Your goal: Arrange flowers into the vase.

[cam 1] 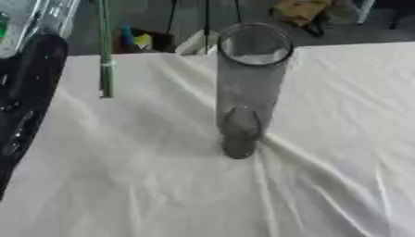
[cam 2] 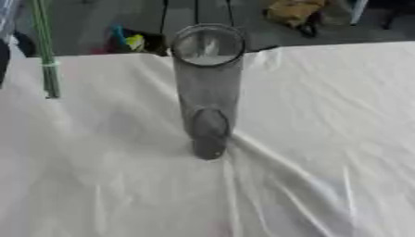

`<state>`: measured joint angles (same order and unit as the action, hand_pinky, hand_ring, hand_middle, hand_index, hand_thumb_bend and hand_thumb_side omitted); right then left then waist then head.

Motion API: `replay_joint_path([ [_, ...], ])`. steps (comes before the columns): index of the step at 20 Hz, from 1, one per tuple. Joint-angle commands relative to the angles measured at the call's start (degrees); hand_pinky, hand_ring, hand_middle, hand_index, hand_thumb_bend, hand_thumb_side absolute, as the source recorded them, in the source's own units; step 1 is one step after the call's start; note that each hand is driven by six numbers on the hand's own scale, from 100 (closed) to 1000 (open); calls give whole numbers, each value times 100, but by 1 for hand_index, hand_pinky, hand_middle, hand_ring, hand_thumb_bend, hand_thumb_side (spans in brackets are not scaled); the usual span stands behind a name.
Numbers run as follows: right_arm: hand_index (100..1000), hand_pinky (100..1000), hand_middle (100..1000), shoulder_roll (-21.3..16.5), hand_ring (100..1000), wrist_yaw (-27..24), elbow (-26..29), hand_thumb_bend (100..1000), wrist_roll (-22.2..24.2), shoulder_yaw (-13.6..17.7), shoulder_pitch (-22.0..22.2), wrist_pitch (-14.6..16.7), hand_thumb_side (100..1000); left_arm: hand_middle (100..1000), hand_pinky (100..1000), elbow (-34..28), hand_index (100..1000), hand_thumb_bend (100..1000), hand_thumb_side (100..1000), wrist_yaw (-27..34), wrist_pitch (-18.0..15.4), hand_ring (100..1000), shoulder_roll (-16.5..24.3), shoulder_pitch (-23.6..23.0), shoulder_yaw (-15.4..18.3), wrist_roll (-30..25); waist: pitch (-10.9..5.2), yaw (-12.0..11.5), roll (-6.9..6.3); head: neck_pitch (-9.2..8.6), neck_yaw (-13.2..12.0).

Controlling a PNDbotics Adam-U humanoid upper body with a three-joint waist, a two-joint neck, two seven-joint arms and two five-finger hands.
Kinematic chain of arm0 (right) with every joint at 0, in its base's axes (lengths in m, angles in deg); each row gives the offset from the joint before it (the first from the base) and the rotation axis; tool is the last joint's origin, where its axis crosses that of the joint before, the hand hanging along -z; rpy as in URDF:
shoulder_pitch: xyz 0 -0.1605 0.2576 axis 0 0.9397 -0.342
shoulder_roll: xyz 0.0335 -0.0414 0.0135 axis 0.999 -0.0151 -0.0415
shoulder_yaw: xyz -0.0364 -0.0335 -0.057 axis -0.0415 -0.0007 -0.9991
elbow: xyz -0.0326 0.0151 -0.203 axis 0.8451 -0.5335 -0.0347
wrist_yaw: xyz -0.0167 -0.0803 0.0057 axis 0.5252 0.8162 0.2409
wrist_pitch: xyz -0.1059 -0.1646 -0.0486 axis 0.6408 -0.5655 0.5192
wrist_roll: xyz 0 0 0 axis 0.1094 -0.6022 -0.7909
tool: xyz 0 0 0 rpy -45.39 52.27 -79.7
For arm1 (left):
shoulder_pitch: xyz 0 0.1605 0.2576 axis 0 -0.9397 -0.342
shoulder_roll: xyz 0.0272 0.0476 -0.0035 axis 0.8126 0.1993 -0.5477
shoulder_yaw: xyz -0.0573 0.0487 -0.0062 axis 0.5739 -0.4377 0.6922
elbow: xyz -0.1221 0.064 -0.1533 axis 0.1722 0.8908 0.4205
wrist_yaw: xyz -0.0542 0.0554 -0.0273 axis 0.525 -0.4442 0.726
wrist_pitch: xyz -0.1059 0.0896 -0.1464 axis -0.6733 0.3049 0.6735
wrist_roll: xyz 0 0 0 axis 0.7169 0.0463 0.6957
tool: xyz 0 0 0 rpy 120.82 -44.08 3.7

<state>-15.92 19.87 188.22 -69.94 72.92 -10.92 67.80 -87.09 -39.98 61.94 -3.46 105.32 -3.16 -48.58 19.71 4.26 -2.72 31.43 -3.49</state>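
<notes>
The clear vase (cam 1: pixel 247 88) stands upright and empty mid-surface (cam 1: pixel 162 185) on white cloth. Green stems (cam 1: pixel 105 55) hang to its left, cut ends above the cloth; the left arm (cam 1: pixel 28 92) rises beside them. Neither robot hand shows, so I cannot tell its grip. Center the stems over the rim, then lower straight.
</notes>
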Motion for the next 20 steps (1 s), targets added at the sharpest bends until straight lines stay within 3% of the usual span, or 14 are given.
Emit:
replay_joint_path([
  [1,486,792,314,-115,923,-8,112,100,41,5,-47,9,998,100,100,-188,372,100,672,248,-226,100,75,140,99,242,-134,15,-74,-95,-2],
  [8,486,790,314,-139,918,-16,112,100,74,-37,-69,40,995,100,100,-267,372,100,681,749,-692,100,43,229,-23,758,-115,51,-94,-130,56],
  [20,486,790,313,-181,918,-66,112,100,141,-81,-41,50,996,100,100,-546,372,100,665,1006,-977,100,56,446,-12,1286,-159,62,-126,-124,7],
])
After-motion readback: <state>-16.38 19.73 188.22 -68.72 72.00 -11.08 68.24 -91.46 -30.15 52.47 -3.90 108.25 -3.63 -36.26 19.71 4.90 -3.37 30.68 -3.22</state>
